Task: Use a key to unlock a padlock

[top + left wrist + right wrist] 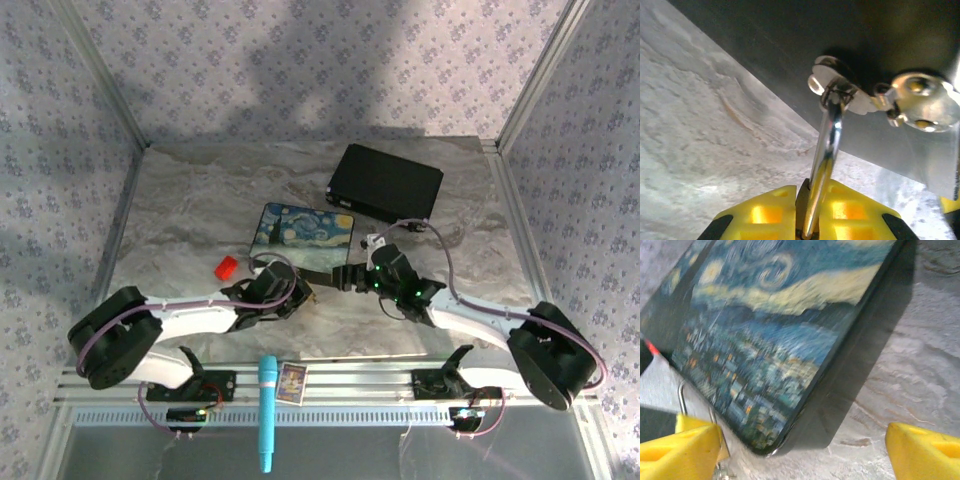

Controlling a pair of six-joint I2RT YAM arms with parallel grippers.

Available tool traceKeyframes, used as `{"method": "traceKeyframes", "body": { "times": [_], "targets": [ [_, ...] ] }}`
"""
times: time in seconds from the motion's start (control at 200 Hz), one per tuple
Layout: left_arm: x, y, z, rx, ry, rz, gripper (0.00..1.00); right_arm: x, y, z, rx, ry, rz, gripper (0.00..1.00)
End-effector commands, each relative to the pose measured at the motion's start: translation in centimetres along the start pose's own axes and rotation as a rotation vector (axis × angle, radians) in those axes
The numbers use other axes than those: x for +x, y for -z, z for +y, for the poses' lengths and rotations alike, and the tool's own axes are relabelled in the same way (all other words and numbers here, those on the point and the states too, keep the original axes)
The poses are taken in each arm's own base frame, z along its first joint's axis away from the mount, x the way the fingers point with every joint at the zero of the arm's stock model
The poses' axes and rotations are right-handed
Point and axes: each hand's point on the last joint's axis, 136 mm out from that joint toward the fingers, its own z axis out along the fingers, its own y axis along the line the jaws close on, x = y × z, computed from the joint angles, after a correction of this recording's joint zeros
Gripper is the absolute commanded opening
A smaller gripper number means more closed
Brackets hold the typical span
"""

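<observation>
1. Left claw [809, 212] is pinched tight on a shiny silver bar, which I take for the shackle of the padlock [826, 150] (brass body not clear in the wrist view). The top view puts it at the claw tip, near the front edge of the starry-night box [300, 231].
2. A metal latch sits at the top of that bar, against a dark wall, likely the box side.
3. Right claw [800, 455] is wide open and holds nothing. Its pads sit either side of the box's near corner, low over the tabletop [190, 200].
4. Step, my read: the right claw has to take a key; nothing is unlocked yet.
5. Risk: the bar is thin, round and slick, so it could twist or slip in the pads once a key is turned.
6. Risk: the open pads are close to the box, so a reach could shove it and drag the padlock.
</observation>
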Motion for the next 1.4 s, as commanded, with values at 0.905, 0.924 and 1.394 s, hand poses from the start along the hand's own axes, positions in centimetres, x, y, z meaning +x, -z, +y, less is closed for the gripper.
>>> {"method": "traceKeyframes", "body": {
  "times": [0.905, 0.924, 1.394],
  "targets": [
    [-5.2, 3.2, 10.4, -0.596, -0.407, -0.056, 0.06, 0.9, -5.3, -3.1, 0.254, -0.058, 0.178, 0.60],
    [-5.2, 3.1, 10.4, -0.598, -0.409, -0.056, 0.07, 0.9, -5.4, -3.0, 0.251, -0.058, 0.180, 0.60],
    [-5.7, 2.0, 8.3, -0.513, -0.414, -0.105, 0.20, 2.1, -5.7, -3.6, 0.248, -0.064, 0.220, 0.61]
  ]
}}
